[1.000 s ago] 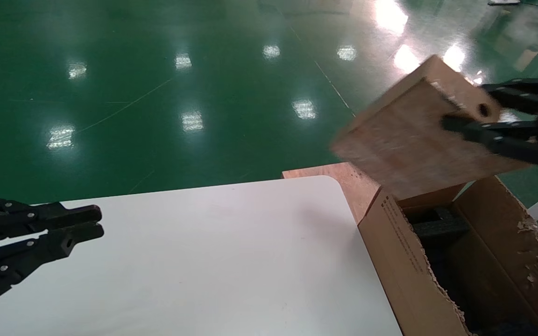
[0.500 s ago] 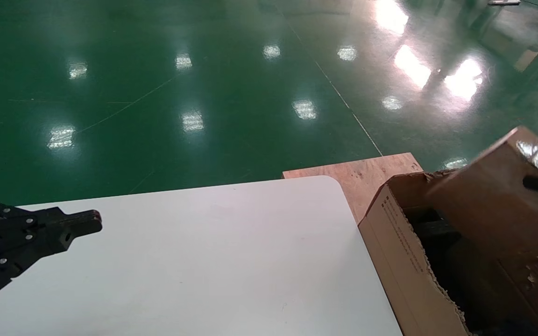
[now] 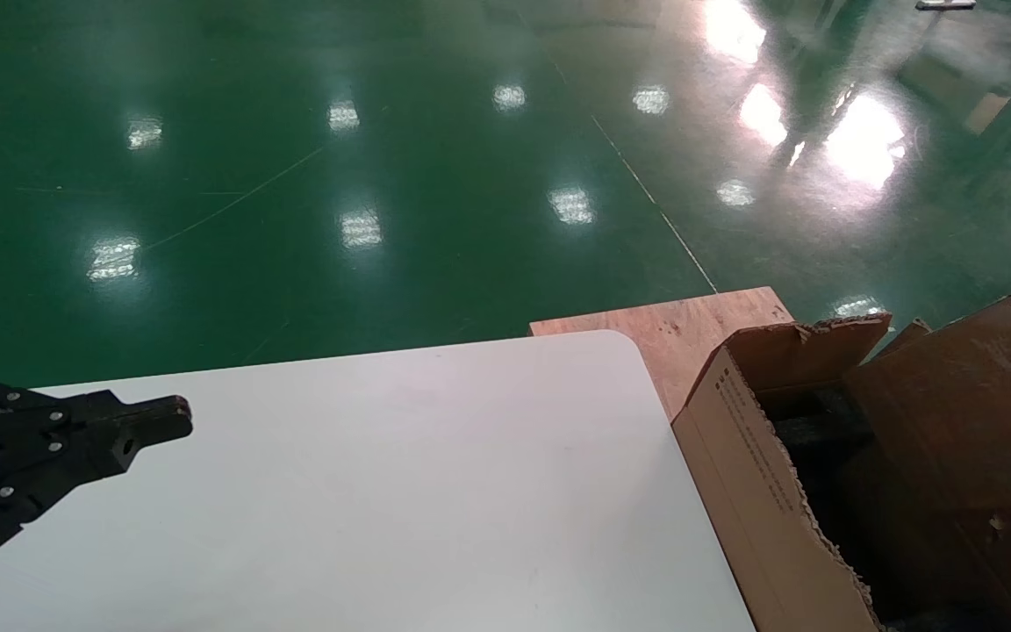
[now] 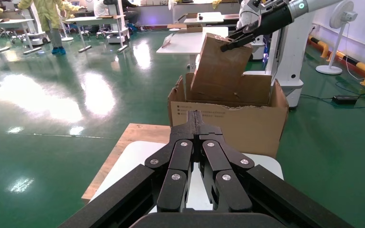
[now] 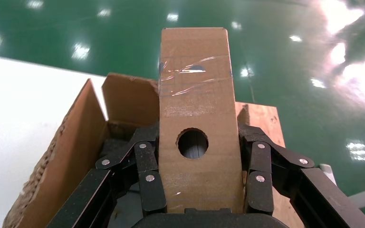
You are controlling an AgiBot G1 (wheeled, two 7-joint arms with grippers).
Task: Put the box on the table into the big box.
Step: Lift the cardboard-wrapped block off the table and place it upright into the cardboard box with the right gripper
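The box (image 5: 194, 137) is clamped between the fingers of the right gripper (image 5: 197, 178), one finger pressed against each of its broad sides, with the round hole (image 5: 192, 143) in its face turned toward the wrist camera. It is held tilted, its lower end sunk into the open top of the big box (image 3: 756, 474) and its upper end raised above the torn flaps. The big box is seen just beside the rounded corner of the white bench (image 3: 383, 491), with a plywood board (image 3: 672, 329) lying under it. The left gripper (image 4: 198, 124) is parked above the bench's left edge, its fingers pressed together and grasping nothing.
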